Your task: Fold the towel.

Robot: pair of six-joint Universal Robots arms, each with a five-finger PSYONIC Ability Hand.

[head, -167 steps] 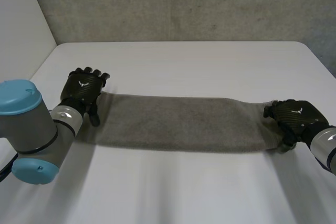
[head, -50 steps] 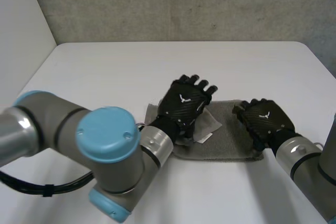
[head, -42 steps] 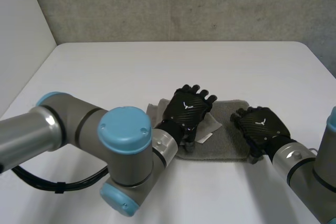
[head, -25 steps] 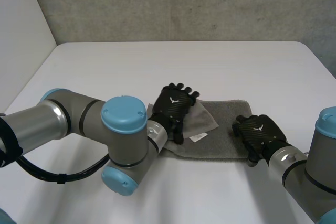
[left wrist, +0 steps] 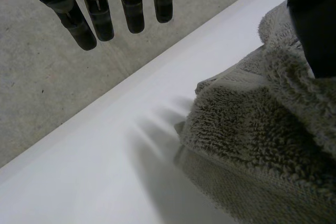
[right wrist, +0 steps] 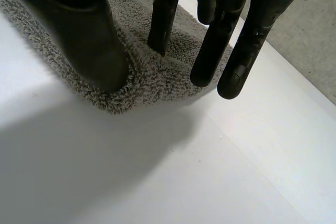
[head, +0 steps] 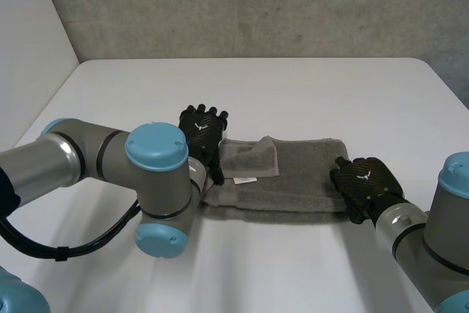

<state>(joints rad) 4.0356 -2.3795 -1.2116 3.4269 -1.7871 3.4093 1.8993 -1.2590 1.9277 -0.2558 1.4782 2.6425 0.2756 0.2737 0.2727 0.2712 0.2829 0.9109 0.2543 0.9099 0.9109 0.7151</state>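
Towel (head: 293, 174): grey terry cloth, doubled over into a short band, lying flat on the white table (head: 256, 86) at its near middle. The upper layer sits askew at the left end, where a loose flap (head: 253, 157) is turned back and a small white label (head: 245, 179) shows beside it. The pile is thick and looped in the wrist views. The layers' edges do not line up at the left end.

Left hand (head: 203, 128): at the towel's left end, fingers (left wrist: 100, 14) straight and spread, clear of the cloth above bare table. The thumb lies close over the towel's edge. Nothing is gripped.

Right hand (head: 364, 183): on the towel's right end at the near corner, fingers (right wrist: 247, 35) half curled and parted, reaching past the cloth's edge. The thumb (right wrist: 86, 30) presses down on the corner and one fingertip touches the pile. The cloth is not pinched.

Surface: plain white, matt, with rounded far corners. Behind it stands a grey concrete wall (head: 256, 5), with a white panel (head: 29, 20) at the left.
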